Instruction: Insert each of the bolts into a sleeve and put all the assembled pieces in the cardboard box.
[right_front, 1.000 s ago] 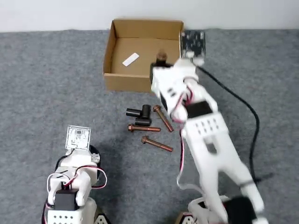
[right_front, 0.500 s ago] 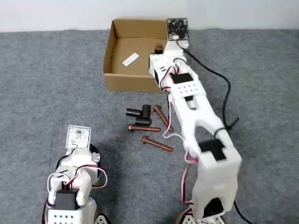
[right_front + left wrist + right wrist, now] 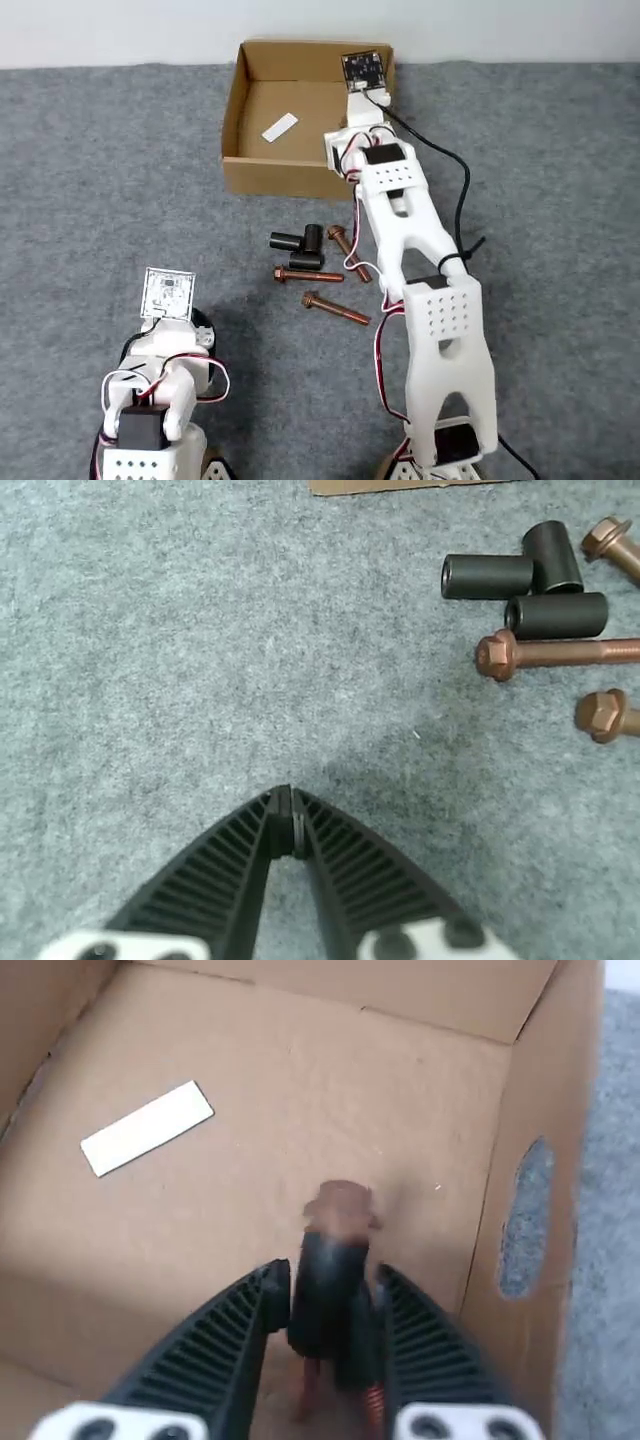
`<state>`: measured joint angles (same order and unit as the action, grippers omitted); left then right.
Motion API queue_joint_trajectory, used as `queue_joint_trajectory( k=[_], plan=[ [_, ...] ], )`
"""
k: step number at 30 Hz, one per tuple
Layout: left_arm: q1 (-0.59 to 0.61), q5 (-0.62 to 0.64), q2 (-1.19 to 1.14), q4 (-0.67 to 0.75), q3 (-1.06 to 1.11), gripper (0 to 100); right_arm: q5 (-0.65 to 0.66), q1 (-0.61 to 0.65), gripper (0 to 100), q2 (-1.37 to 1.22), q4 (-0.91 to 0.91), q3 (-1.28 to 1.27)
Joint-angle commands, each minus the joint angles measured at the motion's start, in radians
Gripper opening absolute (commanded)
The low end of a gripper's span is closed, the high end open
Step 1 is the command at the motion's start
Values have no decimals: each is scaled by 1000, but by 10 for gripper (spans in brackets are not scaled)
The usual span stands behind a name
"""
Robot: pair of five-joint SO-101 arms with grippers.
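Left gripper: my left gripper [image 3: 285, 820] is pressed together with nothing between its ribbed black fingers. It hangs over bare carpet, well apart from the parts.
Carpet: grey carpet [image 3: 100, 200], felt-like and finely mottled, covers the table.
Sleeves: three short black sleeves [image 3: 287, 241] lie in a tight cluster on the carpet in front of the box. They are smooth matte cylinders with hollow ends.
Bolts: three copper-coloured bolts [image 3: 308, 274] with flanged hex heads lie loose just beside the sleeves. One touches a sleeve's side.
Cardboard box: the cardboard box [image 3: 235, 100] is open-topped, plain brown and low-walled.
Label: a flat white rectangular label [image 3: 147, 1127] lies on the box floor.
Right gripper: my right gripper [image 3: 332, 1278] is letting go of the assembled piece, inside the box near its right wall.
Assembled piece: the assembled piece [image 3: 330, 1305] is a black sleeve with a copper bolt head beyond my fingertips. It is being let go above the box floor.
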<state>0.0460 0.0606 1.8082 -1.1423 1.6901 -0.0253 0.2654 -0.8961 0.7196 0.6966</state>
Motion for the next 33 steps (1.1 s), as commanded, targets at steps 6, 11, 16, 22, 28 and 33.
queue_joint_trajectory(
  k=[6, 11, 16, 22, 28, 33],
  plan=[
    [5, -6, 5, 21, -7, 5, 11, 12, 154, 5, 297, 330],
    [5, -6, 5, 21, -7, 5, -34, 28, 154, 5, 559, 551],
    [5, -5, 6, 23, -7, 5, -110, 61, 153, -4, 776, 749],
    [52, 43, 8, 28, -5, 5, -112, 127, 153, -1, 1009, 841],
    [57, 43, 8, 28, -5, 5, -219, 174, 154, 2, 1076, 836],
    [57, 43, 8, 28, -5, 5, -261, 216, 154, 7, 1078, 683]
  ],
)
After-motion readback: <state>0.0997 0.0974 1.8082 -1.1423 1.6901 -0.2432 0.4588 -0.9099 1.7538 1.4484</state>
